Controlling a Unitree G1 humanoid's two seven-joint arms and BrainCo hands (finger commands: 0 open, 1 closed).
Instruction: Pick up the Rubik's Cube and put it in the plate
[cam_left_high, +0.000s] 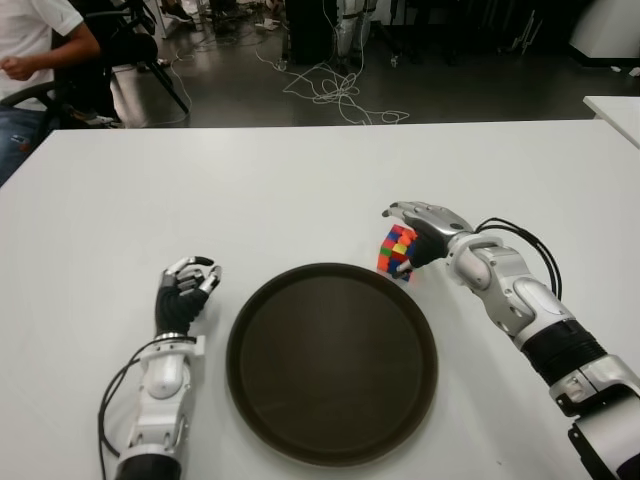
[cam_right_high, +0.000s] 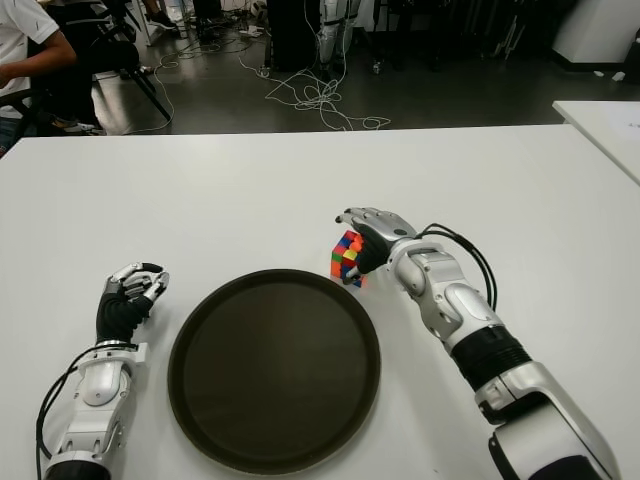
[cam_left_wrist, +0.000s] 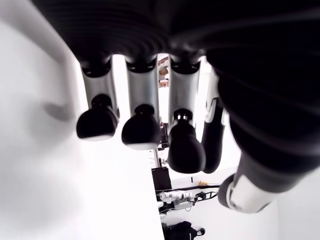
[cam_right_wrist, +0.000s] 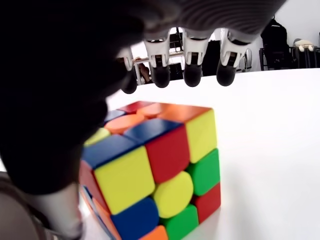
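The Rubik's Cube (cam_left_high: 397, 250) stands on the white table (cam_left_high: 300, 190), just beyond the far right rim of the round dark brown plate (cam_left_high: 330, 370). My right hand (cam_left_high: 414, 234) arches over the cube from its right side. In the right wrist view its fingertips (cam_right_wrist: 192, 75) stretch out above and past the cube (cam_right_wrist: 160, 170) without touching it, while the thumb sits low beside it. Left of the plate is my left hand (cam_left_high: 186, 288), fingers curled, holding nothing.
A seated person (cam_left_high: 30, 50) is beyond the table's far left corner. Loose cables (cam_left_high: 340, 95) lie on the floor behind the table. The edge of another white table (cam_left_high: 615, 108) shows at the far right.
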